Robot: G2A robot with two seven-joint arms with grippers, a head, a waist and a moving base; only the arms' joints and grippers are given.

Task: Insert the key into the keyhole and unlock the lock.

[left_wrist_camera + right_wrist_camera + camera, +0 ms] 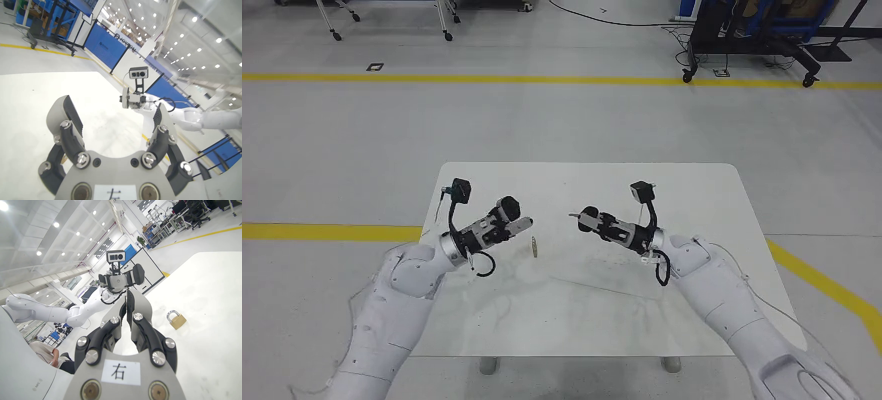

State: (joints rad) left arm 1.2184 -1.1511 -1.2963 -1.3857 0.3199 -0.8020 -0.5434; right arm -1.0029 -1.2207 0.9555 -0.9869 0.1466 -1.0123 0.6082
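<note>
One table (692,200), one padlock (176,319), one key (571,214), two pincers — left pincer (113,103), right pincer (127,295)

White desk (692,200) with both arms over it, tips pointing at each other near the middle with a gap between them. The left end effector (525,224) is well above a small brass padlock (533,245) on the desk. The right end effector (580,216) is a bit further off.
</note>
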